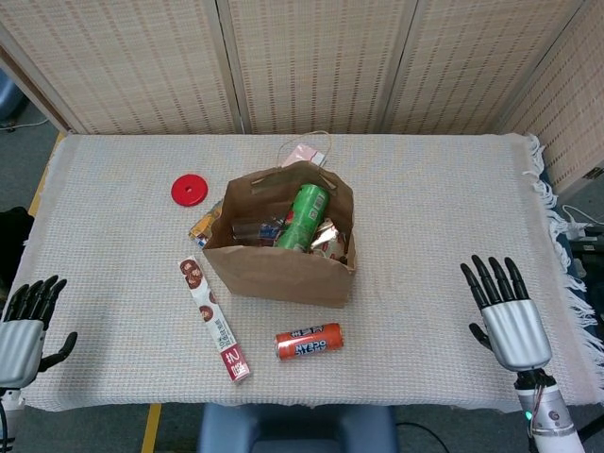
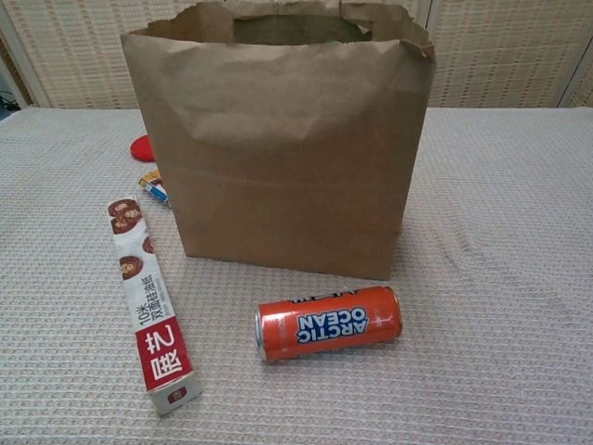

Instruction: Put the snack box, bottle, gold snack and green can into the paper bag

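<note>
Presently: green can leans inside paper bag among other packed goods; left hand and right hand spread, empty, at table edges. Packing judged complete; next, verify contents.

The paper bag stands open near the middle of the tabletop. Inside it the green can leans upright, with gold wrapping beside it and other items too dark to tell. A long baking paper box lies flat toward the front edge, left of an orange can on its side. A red disc lies toward the back left. The left hand hovers at the front left corner, the right hand near the front right corner, both with fingers spread, holding nothing.
</note>
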Robot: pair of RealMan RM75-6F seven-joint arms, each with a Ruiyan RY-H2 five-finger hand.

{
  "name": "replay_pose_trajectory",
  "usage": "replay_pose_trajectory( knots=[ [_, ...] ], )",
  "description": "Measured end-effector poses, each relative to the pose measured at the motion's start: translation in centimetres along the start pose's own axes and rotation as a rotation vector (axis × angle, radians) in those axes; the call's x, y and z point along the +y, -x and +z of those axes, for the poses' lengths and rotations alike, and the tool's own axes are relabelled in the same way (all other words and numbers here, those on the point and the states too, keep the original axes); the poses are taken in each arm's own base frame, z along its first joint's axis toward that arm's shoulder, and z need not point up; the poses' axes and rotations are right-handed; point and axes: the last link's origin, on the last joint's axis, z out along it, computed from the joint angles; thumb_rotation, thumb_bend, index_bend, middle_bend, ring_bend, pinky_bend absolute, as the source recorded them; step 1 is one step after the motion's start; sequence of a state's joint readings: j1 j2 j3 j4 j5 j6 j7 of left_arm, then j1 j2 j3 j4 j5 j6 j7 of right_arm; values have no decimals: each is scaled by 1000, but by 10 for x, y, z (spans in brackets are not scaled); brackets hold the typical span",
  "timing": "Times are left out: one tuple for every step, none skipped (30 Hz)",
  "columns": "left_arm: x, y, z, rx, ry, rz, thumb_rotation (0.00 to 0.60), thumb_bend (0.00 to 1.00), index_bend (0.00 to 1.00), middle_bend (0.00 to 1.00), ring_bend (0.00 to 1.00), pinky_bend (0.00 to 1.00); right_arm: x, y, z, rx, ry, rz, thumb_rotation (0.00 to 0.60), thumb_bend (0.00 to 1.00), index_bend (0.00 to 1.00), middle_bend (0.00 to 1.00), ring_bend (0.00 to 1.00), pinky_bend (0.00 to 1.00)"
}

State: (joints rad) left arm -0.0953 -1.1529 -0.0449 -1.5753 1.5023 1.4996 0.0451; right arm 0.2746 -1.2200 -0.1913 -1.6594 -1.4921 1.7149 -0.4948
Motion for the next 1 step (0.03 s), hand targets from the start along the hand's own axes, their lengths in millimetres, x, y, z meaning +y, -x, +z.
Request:
replay_pose_trajectory(
  knots=[
    [0, 0, 0, 0, 0, -1, 600, 351, 0, 0, 0, 0, 4, 5, -5, -7, 5, 4, 600, 38, 0, 0, 0, 0]
  ],
)
